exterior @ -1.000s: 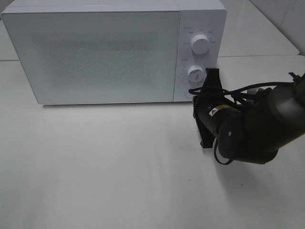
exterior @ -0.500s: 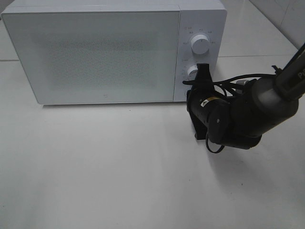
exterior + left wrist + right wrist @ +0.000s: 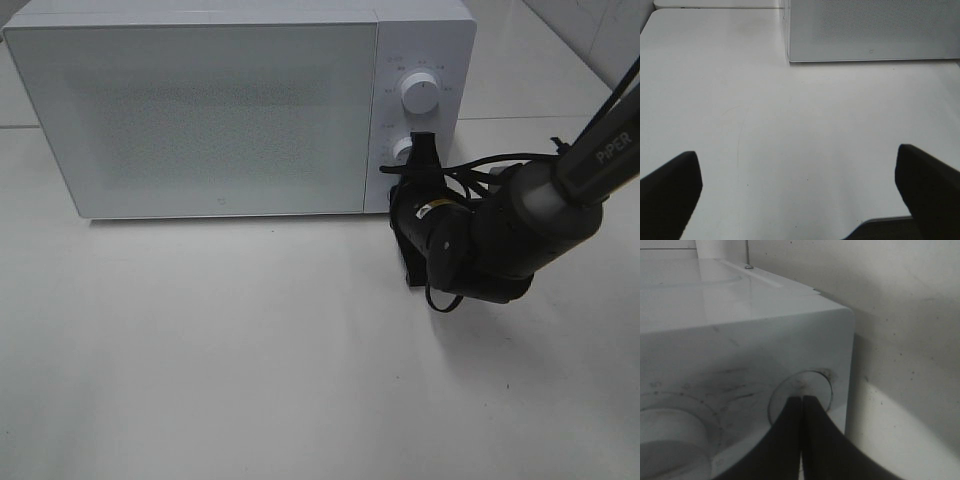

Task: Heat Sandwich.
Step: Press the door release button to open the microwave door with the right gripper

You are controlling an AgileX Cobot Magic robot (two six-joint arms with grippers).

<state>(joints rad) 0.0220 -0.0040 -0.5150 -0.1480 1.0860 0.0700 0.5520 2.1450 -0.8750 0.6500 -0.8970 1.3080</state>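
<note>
Right gripper advanced; closed tips touch microwave button, hidden overhead.

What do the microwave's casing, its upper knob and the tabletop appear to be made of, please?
Microwave casing: white painted metal or plastic, satin sheen with rounded corners; which one is unclear.
Upper knob: probably moulded white plastic, smooth and slightly glossy.
Tabletop: likely off-white laminate, matt, with faint scratches in the left wrist view.

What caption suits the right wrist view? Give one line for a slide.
Right gripper, shut, its tips at the round button on the front of the microwave, beside a dial.
</note>
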